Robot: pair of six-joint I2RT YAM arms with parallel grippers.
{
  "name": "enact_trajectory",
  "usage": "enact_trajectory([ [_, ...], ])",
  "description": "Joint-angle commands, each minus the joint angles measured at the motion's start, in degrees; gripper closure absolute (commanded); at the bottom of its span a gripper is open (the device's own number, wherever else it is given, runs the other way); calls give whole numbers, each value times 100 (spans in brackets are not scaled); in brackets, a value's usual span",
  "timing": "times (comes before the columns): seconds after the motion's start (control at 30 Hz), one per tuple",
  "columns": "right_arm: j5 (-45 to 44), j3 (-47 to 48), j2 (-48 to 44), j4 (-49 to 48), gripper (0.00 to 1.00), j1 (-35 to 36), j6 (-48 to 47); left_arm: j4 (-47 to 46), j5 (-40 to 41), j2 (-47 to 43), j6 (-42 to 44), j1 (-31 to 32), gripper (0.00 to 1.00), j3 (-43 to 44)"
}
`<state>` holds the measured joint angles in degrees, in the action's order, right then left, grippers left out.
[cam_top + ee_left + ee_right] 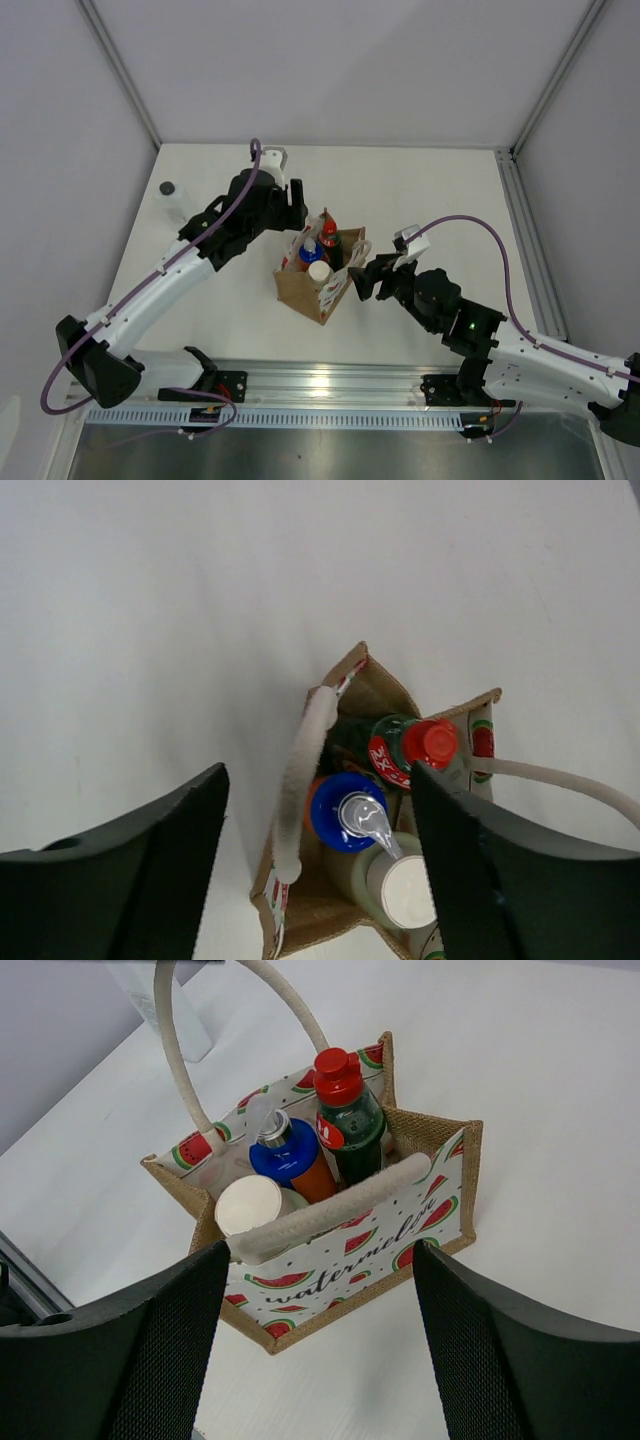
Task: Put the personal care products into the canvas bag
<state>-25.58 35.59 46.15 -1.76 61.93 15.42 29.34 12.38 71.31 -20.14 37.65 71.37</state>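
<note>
Surface: white surface [420, 190] is lying between pale grey walls [330, 70], with a metal rail [330, 385] running along its near edge.
Clear bottle: the clear bottle with the black cap [172, 200] is standing upright, alone at the far left of the surface, outside the bag and well apart from it.
Left end effector: the left end effector [293, 208] is hovering over the bag's far-left side. In its wrist view the two dark fingers [150, 880] are standing wide apart and gripping nothing, with the bag's mouth showing between them.
Canvas bag: the canvas bag [305, 290] is standing upright near the middle of the surface, mouth facing up. A watermelon print is showing on the side toward the right wrist camera. One cream rope handle [330, 1210] is drooping across that side and the other is arching upward.
Orange bottle: the orange bottle with the blue cap [309, 250] is standing inside the bag.
Olive-green bottle: the olive-green bottle with the cream cap [319, 272] is sitting inside the bag, just beside the orange one.
Dark bottle: the dark bottle with the red cap [328, 228] is standing inside the bag at its far end.
Right end effector: the right end effector [362, 275] is waiting just beside the bag's right side, its fingers spread wide and gripping nothing.
</note>
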Motion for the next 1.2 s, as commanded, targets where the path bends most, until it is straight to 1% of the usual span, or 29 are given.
enact_trajectory([
  [0.0, -34, 194, -89, -105, 22, 21, 22, 422, 888, 23, -227, -82, 20, 797],
  [0.03, -43, 194, -89, -105, 22, 21, 22, 580, 897, 41, -218, -134, 16, 921],
  [0.07, -43, 194, -89, -105, 22, 29, 22, 668, 880, 58, -218, -205, 7, 1175],
  [0.1, -43, 202, -80, -105, 22, 21, 22, 765, 906, 85, -218, -336, 5, 1308],
  [0.13, -61, 202, -63, -105, 22, 29, 14, 888, 1106, 102, -192, -398, 4, 1605],
  [0.23, -87, 202, -71, -105, 22, 29, -4, 898, 1433, -55, -183, -740, 3, 1704],
  [0.27, -96, 202, -71, -105, 22, 21, -4, 889, 1538, -117, -227, -846, 1, 1713],
  [0.33, -105, 202, -71, -105, 22, 21, -13, 845, 1522, -257, -410, -1162, 1, 1643],
  [0.37, -105, 202, -62, -114, 22, 21, -13, 836, 1400, -345, -490, -1285, 1, 1582],
  [0.4, -131, 194, -54, -114, 22, 21, -13, 828, 1285, -354, -569, -1565, 1, 1529],
  [0.43, -131, 202, -45, -123, 22, 21, -21, 871, 1180, -328, -779, -1715, 1, 1503],
  [0.47, -131, 202, -27, -123, 22, 21, -21, 924, 1092, -206, -894, -1891, 1, 1502],
  [0.5, -131, 211, -10, -123, 22, 21, -21, 994, 943, -101, -1008, -2223, 1, 1494],
  [0.57, -114, 211, -10, -105, 22, 29, -21, 1196, 793, 136, -1351, -2568, 1, 1520],
  [0.6, -105, 211, -1, -105, 22, 21, -21, 1266, 714, 364, -1456, -2891, 1, 1502],
  [0.67, -105, 211, -18, -105, 22, 29, -21, 1241, 817, 576, -1615, -3131, 1, 1441],
  [0.7, -122, 211, -36, -97, 22, 21, -21, 1284, 1062, 830, -1659, -3315, 1, 1467],
  [0.73, -114, 211, -36, -88, 22, 21, -13, 1319, 1117, 963, -1764, -3412, 1, 1511],
  [0.8, -61, 220, -62, -97, 22, 21, -4, 1364, 1030, 1383, -1809, -3745, 1, 1555],
  [0.87, 1, 211, -71, -105, 22, 21, 22, 1407, 915, 1639, -2063, -4096, 1, 1538],
  [1.0, -8, 211, -19, -123, 22, 21, 14, 1478, 924, 2211, -2459, -4475, 1, 1564],
  [1.17, -17, 237, 113, -140, 22, 29, -4, 1328, 792, 2861, -2521, -4740, 1, 1826],
])
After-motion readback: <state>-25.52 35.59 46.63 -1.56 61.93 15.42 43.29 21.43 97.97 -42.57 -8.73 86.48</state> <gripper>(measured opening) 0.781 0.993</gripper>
